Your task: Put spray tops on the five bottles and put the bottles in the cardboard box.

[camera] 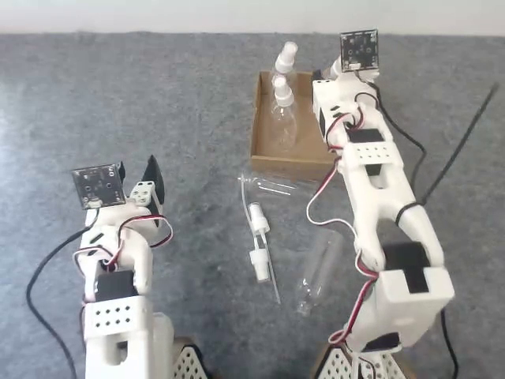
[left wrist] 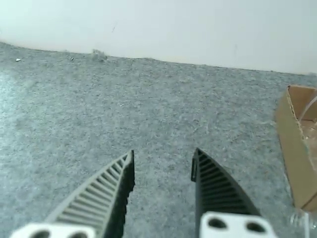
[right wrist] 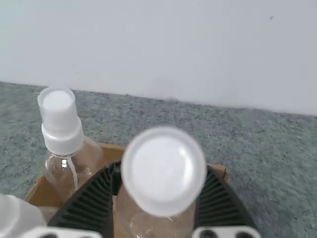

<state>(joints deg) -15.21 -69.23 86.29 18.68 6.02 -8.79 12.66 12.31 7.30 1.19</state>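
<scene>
The cardboard box [camera: 262,150] sits at the back centre. A capped bottle [camera: 282,118] stands inside it, and a second one [camera: 286,57] is at its far edge. My right gripper [camera: 327,77] is at the box's right side. In the right wrist view it [right wrist: 161,172] is shut on a clear bottle with a white spray top [right wrist: 163,168], over the box and beside a capped bottle [right wrist: 62,134]. An uncapped bottle [camera: 319,268] lies on the carpet near two loose spray tops [camera: 258,215] [camera: 259,264]. My left gripper [camera: 150,180] [left wrist: 163,163] is open over bare carpet.
A second uncapped bottle [camera: 268,186] lies just in front of the box. The box's brown wall [left wrist: 294,148] appears at the edge of the left wrist view. Grey carpet stretches open at the left and back left, up to a white wall.
</scene>
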